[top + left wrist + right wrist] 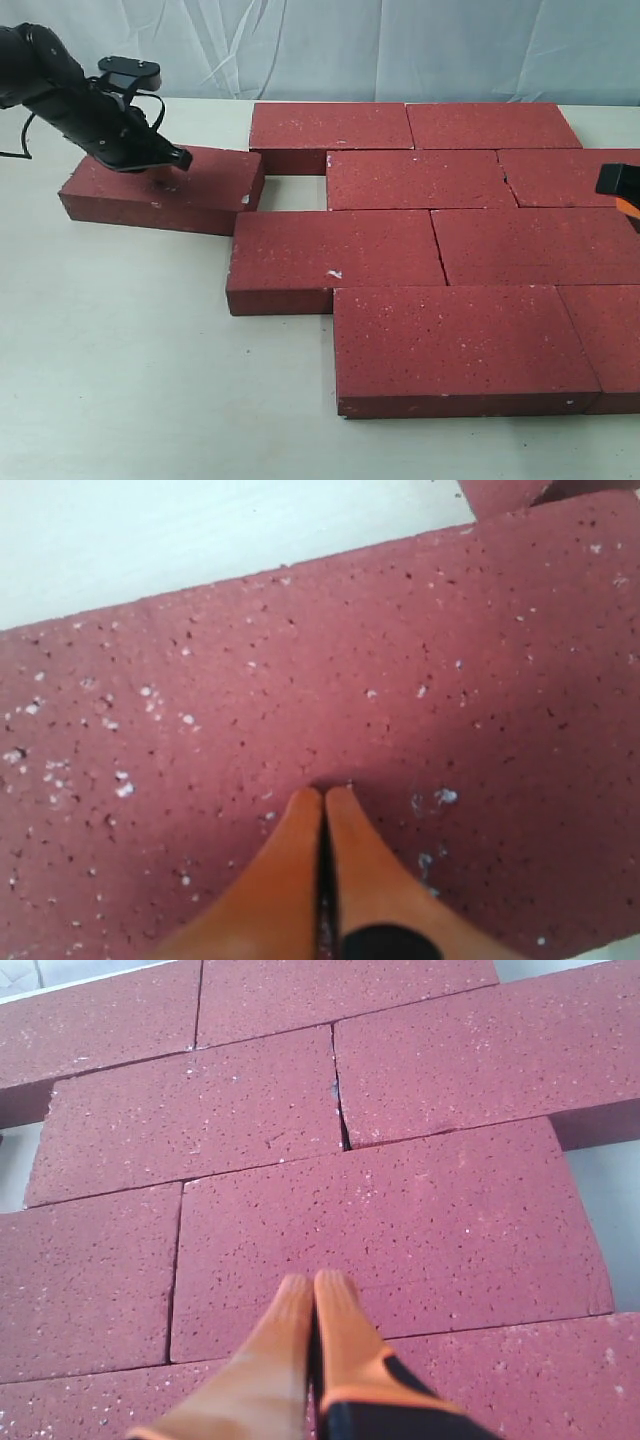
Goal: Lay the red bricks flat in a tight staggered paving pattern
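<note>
The loose brick [205, 182] is laid flat on the table [130, 380] beside the paved bricks [440, 230] (eight, staggered) and touched on top by the left gripper [323, 796], fingers pinched together; the right gripper [313, 1285], likewise closed, is held over them.

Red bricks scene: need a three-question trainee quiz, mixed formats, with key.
1. True or false: the left gripper is shut, its tips down on the loose brick.
2. In the exterior view, the loose brick lies, relative to the paved bricks: A) stacked on top; B) at their left edge, skewed; C) locked square into the pattern.
3. Short answer: is the right gripper holding a brick?

Key: 1 true; 2 B; 3 no, it is shut on nothing, over the paved bricks.
</note>
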